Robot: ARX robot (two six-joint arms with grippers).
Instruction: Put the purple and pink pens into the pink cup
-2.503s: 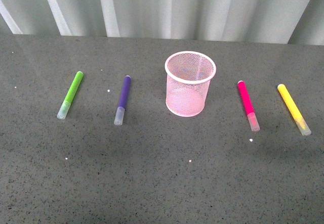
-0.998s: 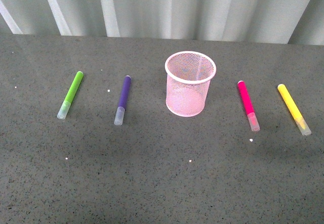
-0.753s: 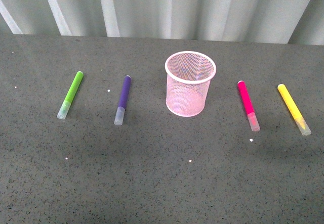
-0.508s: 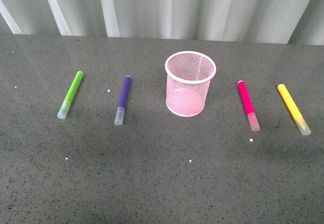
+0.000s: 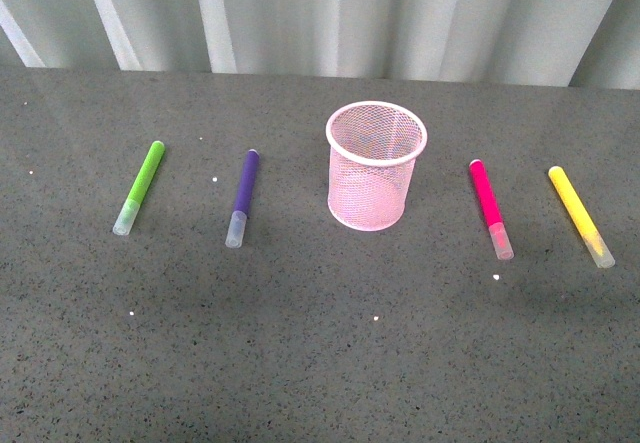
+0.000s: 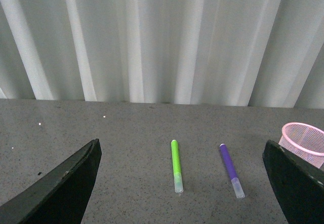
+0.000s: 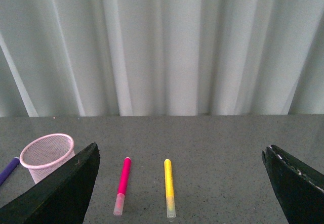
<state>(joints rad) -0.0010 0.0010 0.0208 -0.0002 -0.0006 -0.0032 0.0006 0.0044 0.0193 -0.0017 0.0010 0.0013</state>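
Four pens flat on the gray table (image 5: 300,363) in the front view, all apart: lime-green pen (image 5: 139,187), purple pen (image 5: 242,198), then the upright pink cup (image 5: 376,166), pink pen (image 5: 490,208), yellow pen (image 5: 580,215). Left wrist view: left gripper (image 6: 182,145) spread wide, holding nothing, purple pen ahead. Right wrist view: right gripper (image 7: 179,148) spread wide, holding nothing, pink pen ahead.
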